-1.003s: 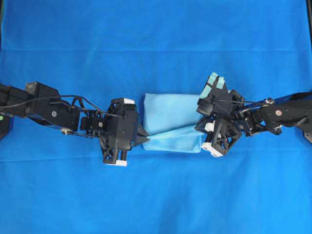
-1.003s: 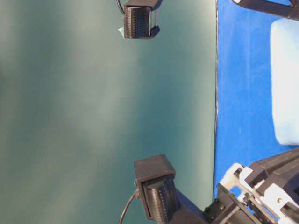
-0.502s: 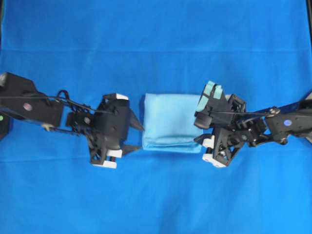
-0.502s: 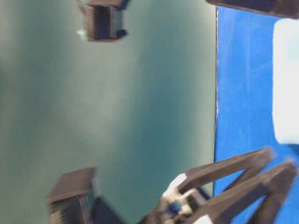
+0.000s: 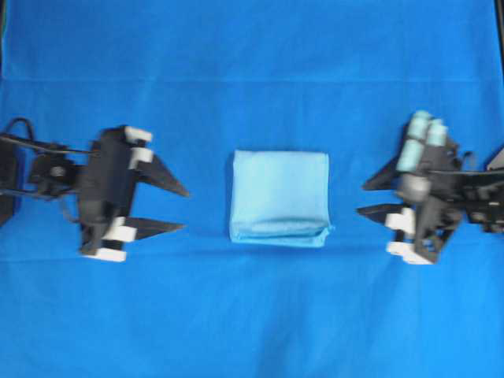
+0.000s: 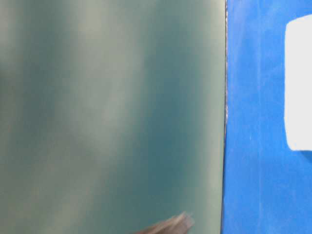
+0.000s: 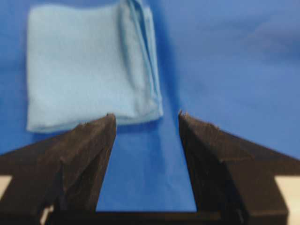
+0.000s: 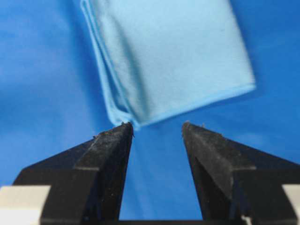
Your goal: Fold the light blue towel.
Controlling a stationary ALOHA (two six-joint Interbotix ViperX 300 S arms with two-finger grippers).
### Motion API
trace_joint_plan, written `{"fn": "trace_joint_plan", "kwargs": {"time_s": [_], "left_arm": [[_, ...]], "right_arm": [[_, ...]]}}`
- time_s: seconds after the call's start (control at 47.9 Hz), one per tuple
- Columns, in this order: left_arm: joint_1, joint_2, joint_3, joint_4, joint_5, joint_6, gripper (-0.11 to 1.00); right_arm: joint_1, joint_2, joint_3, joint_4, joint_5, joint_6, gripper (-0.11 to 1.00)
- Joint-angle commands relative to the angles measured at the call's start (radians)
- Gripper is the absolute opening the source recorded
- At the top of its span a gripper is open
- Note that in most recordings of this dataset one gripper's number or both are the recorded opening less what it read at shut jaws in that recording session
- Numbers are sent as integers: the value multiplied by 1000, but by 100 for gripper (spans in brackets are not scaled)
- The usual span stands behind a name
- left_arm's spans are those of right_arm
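The light blue towel (image 5: 279, 197) lies folded at frame centre on the blue table covering (image 5: 252, 47). My left gripper (image 5: 183, 209) and right gripper (image 5: 364, 198) flank it, jaws apart, empty, nothing between.

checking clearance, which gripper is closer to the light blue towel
Right, slightly. The right gripper sits open beside the light blue towel; the left gripper sits open, farther off the opposite side.

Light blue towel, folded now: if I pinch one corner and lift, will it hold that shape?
Probably not. The light blue towel looks like thin, soft cloth, so it should droop. Its stacked layers along one edge lie loose, so they would likely fall open. It probably weighs very little.
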Motion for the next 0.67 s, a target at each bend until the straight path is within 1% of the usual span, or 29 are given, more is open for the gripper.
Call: {"fn": "trace_joint_plan", "kwargs": {"time_s": [0.0, 0.167, 0.251, 0.334, 0.481, 0.648], "left_arm": [[-3, -104, 31, 2, -15, 0, 54], [-3, -282, 126, 2, -29, 0, 54], [-3, -368, 170, 5, -29, 5, 54], [2, -460, 227, 5, -29, 9, 54], [14, -597, 324, 5, -35, 9, 53], [34, -733, 420, 5, -28, 9, 53]], "right_arm": [[2, -103, 25, -31, 0, 2, 53], [2, -275, 101, -107, 5, 2, 53], [3, -365, 158, -156, 3, 6, 53], [2, -445, 215, -189, 5, 12, 53], [2, -574, 308, -213, -2, 15, 53], [-8, -658, 380, -221, -8, 17, 53]]}}
